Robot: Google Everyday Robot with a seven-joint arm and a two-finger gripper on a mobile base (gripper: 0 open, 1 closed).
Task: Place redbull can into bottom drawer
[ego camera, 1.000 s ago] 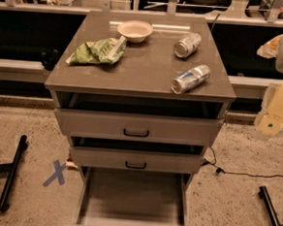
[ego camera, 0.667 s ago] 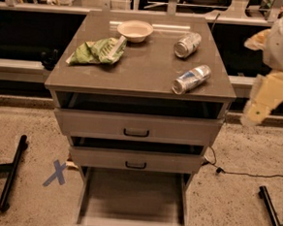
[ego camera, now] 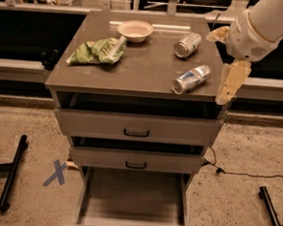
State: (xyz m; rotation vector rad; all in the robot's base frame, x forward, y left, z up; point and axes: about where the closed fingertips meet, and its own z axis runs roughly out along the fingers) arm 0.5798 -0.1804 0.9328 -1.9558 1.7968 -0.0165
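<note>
The redbull can [ego camera: 191, 79], slim and silver with blue panels, lies on its side near the front right of the cabinet top [ego camera: 144, 71]. The bottom drawer [ego camera: 132, 204] is pulled out below, and its flat floor is bare. My gripper [ego camera: 228, 89] hangs from the white arm at the cabinet's right edge, just right of the redbull can and not touching it. It holds nothing that I can see.
A shorter, wider silver can [ego camera: 187, 44] lies behind the redbull can. A white bowl [ego camera: 135, 30] and a green chip bag [ego camera: 97, 50] sit on the left half of the top. The two upper drawers [ego camera: 136, 129] are slightly open. A cable [ego camera: 244, 173] runs on the floor at right.
My arm has moved left from the right side, and the gripper now sits at the cabinet's right edge beside the redbull can. The cans and drawers have not moved.
</note>
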